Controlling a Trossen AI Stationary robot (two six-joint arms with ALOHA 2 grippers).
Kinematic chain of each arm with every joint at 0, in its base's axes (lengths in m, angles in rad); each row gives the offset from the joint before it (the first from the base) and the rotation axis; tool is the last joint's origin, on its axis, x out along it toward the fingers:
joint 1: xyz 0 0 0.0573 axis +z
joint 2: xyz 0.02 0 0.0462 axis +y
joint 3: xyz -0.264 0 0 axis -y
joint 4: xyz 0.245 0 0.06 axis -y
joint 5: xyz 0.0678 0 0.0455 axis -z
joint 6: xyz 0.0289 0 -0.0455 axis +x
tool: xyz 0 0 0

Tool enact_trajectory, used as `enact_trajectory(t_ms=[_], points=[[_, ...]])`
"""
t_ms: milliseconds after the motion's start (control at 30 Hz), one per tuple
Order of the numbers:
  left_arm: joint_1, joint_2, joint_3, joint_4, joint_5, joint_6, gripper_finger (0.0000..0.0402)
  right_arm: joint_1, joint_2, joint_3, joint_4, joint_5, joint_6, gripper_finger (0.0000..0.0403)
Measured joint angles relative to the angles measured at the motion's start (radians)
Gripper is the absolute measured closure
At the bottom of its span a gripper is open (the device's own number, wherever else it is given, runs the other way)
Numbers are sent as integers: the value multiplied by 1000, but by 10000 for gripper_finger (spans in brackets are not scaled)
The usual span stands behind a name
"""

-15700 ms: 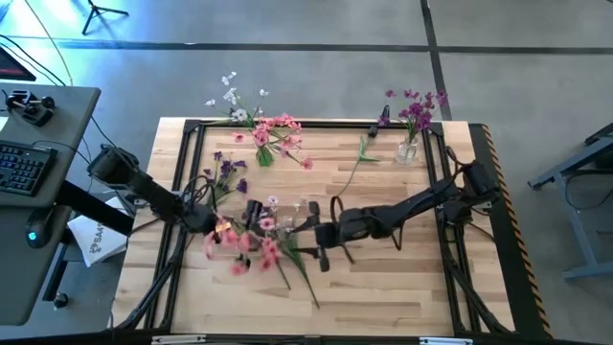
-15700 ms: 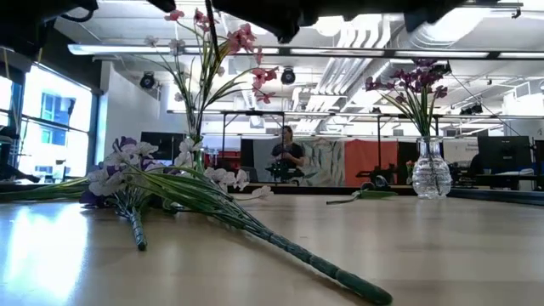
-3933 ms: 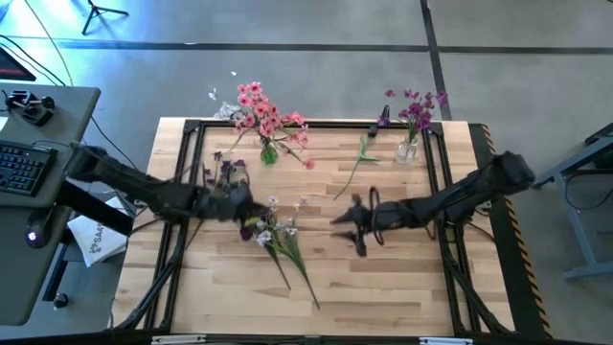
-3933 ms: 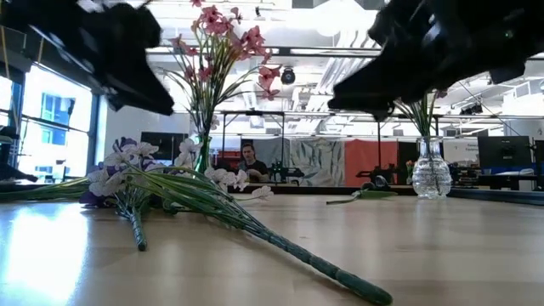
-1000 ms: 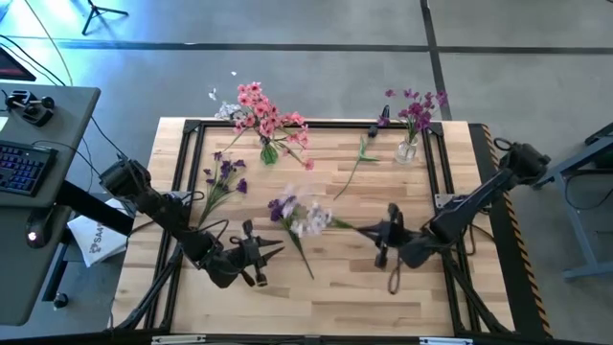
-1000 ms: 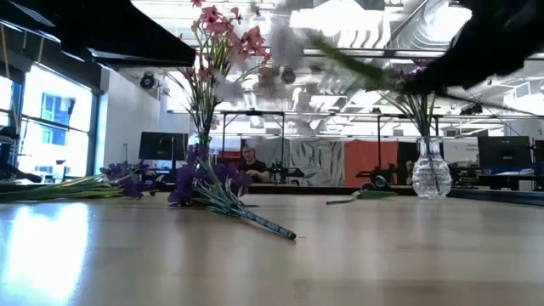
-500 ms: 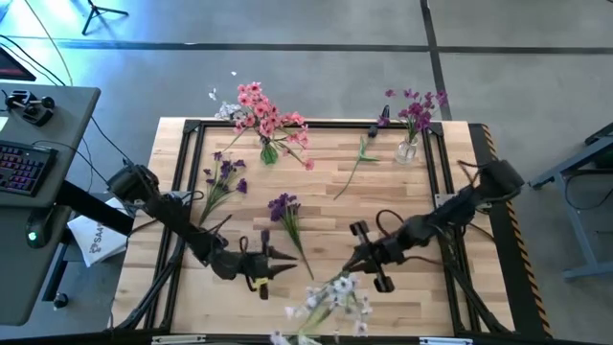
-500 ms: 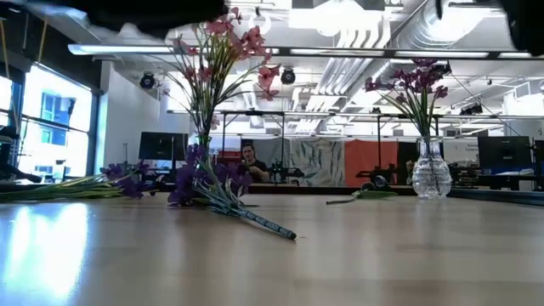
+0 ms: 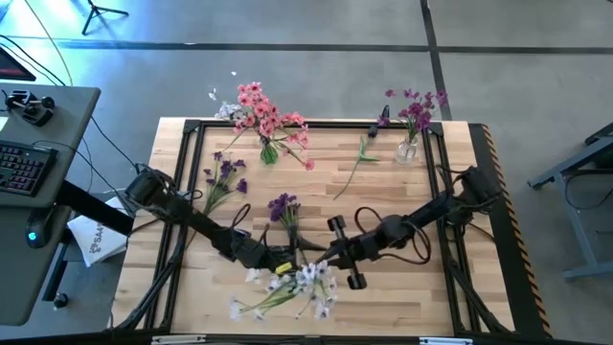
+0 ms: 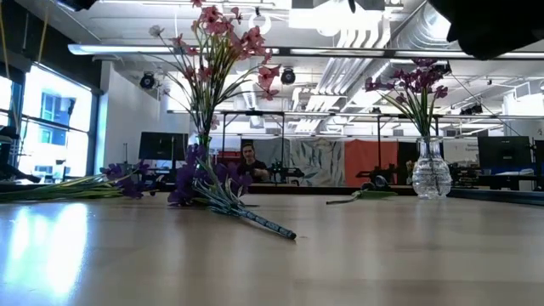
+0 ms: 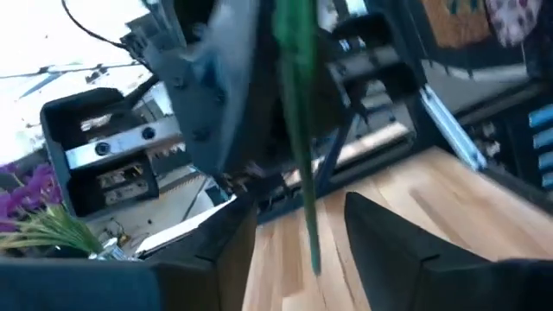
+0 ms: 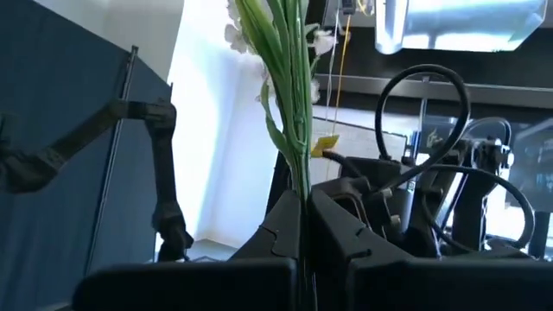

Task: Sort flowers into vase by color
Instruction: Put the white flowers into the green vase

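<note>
A bunch of white flowers (image 9: pixel 292 286) hangs above the table's near edge, and my right gripper (image 9: pixel 322 257) is shut on its green stems (image 12: pixel 289 78). My left gripper (image 9: pixel 280 261) meets it from the left. It is open, with one finger on either side of the stems' free end (image 11: pixel 298 147), and I see no touch. A vase of pink flowers (image 9: pixel 263 120) stands at the far left. A glass vase of purple flowers (image 9: pixel 410 134) stands at the far right. Two purple bunches (image 9: pixel 283 209) (image 9: pixel 225 174) lie flat on the wood. My right gripper pinches several green stems together between its two fingers, near their lower end (image 12: pixel 301 181). The fingers come from the table's right and lie across the stems. The bunch is lifted clear of the table, and its blossoms (image 9: pixel 305 280) point toward the near left corner.
A single green stem (image 9: pixel 354 165) lies left of the purple vase (image 10: pixel 430 170). A black frame (image 9: pixel 192 153) edges the tabletop. A desk with a keyboard (image 9: pixel 19 163) stands off the left side. A person (image 10: pixel 248 161) sits far behind the table.
My right gripper has swung the white bunch from the table's middle toward the near edge, then left toward my left gripper. The blossoms now point near-left instead of left. My left gripper has moved right and met the stem ends.
</note>
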Motion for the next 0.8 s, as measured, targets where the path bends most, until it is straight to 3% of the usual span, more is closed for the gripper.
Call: enact_trajectory(t_ms=[100, 233, 600, 667, 800], points=[[1, 0, 17, 0, 16, -6, 224, 1, 6, 8, -10, -8, -6, 402], [0, 2, 43, -5, 35, -8, 244, 2, 6, 8, -20, -16, -7, 402], [-16, 2, 49, -28, 70, -52, 390, 7, 6, 9, -100, -7, 16, 384], [-31, 0, 50, -57, 25, -65, 391, 8, 4, 9, -123, 2, 28, 379], [-88, -46, 51, -230, -233, -128, 396, 7, -26, 7, -198, 64, 59, 352]])
